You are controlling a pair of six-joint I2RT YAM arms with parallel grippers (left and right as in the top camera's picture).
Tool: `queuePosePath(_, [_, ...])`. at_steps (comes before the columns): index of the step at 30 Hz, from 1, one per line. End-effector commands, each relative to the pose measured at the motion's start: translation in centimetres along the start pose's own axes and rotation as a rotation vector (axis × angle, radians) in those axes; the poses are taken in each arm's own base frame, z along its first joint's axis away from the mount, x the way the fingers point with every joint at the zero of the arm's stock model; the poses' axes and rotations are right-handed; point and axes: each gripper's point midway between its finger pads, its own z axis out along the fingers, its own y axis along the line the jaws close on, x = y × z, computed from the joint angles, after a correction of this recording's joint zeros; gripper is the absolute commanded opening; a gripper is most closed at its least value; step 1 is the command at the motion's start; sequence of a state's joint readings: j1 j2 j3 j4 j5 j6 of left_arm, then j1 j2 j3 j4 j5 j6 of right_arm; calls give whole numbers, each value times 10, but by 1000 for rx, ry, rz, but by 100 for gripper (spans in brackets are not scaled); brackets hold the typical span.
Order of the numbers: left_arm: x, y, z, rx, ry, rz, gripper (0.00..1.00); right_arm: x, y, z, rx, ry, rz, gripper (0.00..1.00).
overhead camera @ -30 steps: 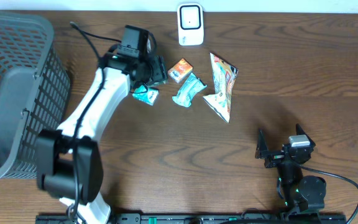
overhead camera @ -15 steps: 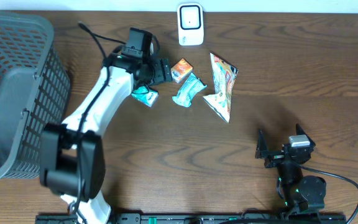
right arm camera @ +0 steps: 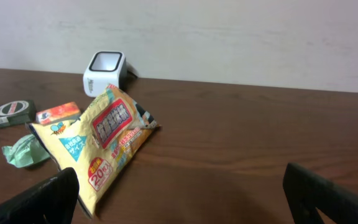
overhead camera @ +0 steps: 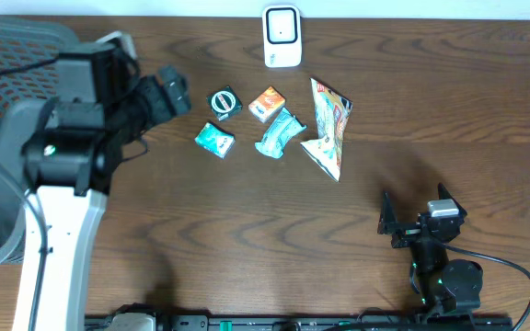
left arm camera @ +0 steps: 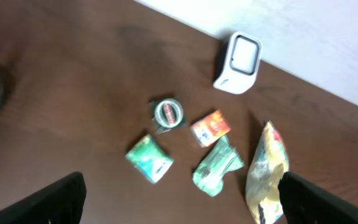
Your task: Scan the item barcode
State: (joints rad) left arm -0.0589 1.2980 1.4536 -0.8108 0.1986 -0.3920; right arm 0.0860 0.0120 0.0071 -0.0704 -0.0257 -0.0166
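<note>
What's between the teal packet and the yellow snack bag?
A crumpled green wrapper lies between the teal packet and yellow snack bag, clearest overhead.

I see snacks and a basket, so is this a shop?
Probably a mock shop checkout: a white barcode scanner and a yellow snack bag on a wooden table, with a grey mesh basket nearby.

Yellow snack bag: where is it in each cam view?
Overhead: snack bag upper centre-right, rightmost item.
Left wrist: snack bag lower right.
Right wrist: snack bag lower left, nearest item.
Shared landmark: white scanner, visible in all three views, beyond the items.
</note>
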Motion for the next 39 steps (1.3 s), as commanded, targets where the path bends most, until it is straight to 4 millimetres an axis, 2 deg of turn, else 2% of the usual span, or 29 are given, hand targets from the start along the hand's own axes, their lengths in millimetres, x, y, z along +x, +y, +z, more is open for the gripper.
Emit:
queuePosePath(1, [6,18,-11,-53,23,-26,98,1,-3,0,13,2,-14,99])
queuePosePath(7, [28,37,-11,-119,124,-63,97,1,-3,0,13,2,-14,99])
queuePosePath(21, [31,39,-11,-123,134,-65,98,-3,-3,0,12,-15,-14,99])
queuePosePath(27, [31,39,-11,-123,134,-65,98,-46,29,-7,-180,-188,33,99])
queuePosePath(28, [31,39,-11,-123,134,-65,98,-63,42,-14,-257,-258,38,99])
queuePosePath(29, [31,39,-11,-123,134,-65,98,-74,45,-18,-280,-300,49,99])
queuePosePath(34, [31,39,-11,-123,134,-65,98,-143,44,-54,-306,-614,73,99])
queuePosePath(37, [31,39,-11,-123,134,-65,98,-176,32,-78,-238,-791,61,99])
queuePosePath(39, [31,39,-11,-123,134,-65,98,-189,25,-87,-200,-851,71,99])
